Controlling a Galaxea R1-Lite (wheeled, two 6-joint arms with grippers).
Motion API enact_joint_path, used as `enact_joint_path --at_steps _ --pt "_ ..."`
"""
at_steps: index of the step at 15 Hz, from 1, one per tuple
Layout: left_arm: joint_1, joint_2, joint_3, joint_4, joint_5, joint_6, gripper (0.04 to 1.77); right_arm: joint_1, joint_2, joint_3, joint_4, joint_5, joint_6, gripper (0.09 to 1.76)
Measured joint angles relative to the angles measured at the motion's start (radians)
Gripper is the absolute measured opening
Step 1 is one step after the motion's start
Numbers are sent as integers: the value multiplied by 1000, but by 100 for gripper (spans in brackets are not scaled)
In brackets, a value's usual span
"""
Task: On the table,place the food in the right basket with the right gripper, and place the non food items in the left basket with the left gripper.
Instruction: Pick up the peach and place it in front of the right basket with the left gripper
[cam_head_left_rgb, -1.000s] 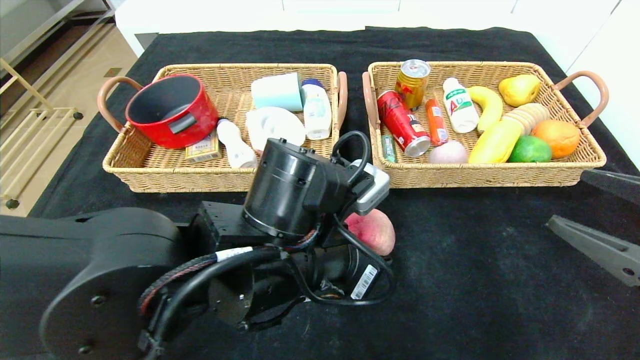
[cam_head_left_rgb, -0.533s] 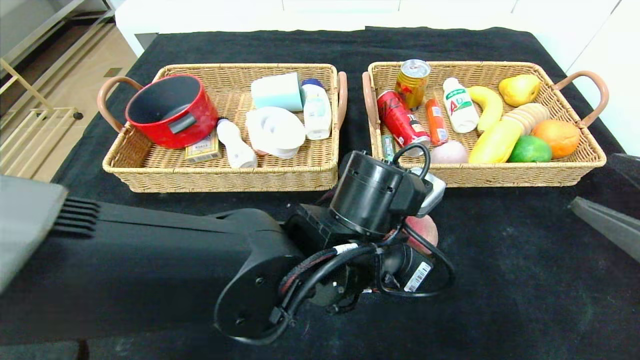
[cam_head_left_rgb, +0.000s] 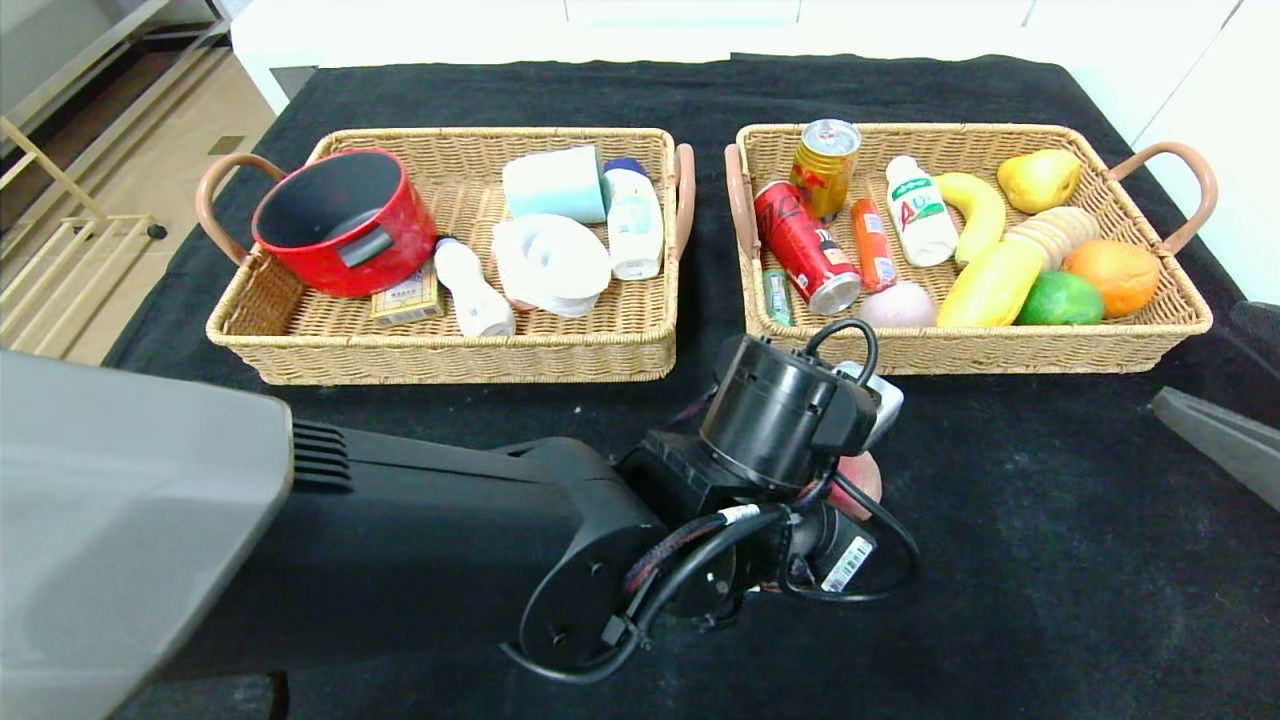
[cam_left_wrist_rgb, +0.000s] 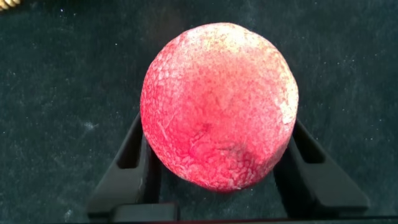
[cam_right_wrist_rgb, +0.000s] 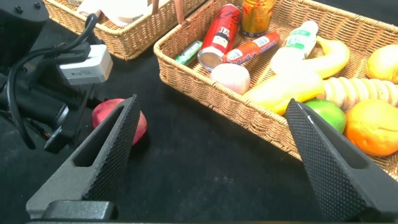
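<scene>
Left claw (cam_left_wrist_rgb: 217, 180) has its fingers around the peach (cam_left_wrist_rgb: 219, 106) on the table (cam_head_left_rgb: 1000, 560), near the right basket (cam_head_left_rgb: 980, 350). It's round and soft-looking; you'd squeeze gently across its widest part. Right claw (cam_right_wrist_rgb: 217, 155) hangs open.

Left gripper (cam_left_wrist_rgb: 217, 180): on table (cam_head_left_rgb: 1000, 560), before the left part of the right basket. Peach (cam_left_wrist_rgb: 219, 106) sits between its fingers. Left basket (cam_head_left_rgb: 440, 355) behind-left; right basket (cam_head_left_rgb: 1000, 350) behind-right. Right gripper (cam_right_wrist_rgb: 211, 162) well right.
</scene>
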Motion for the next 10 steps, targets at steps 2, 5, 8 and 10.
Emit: enact_joint_path --at_steps 2,5,8,10 --pt "0 1 2 2 0 1 125 1 0 1 0 -1 0 171" --pt "0 -4 8 3 -1 3 137 3 0 4 0 0 -1 171" --pt "4 -36 19 22 1 4 146 5 -5 5 0 0 0 171" --pt "4 -77 44 24 1 6 152 7 -13 6 3 0 0 171"
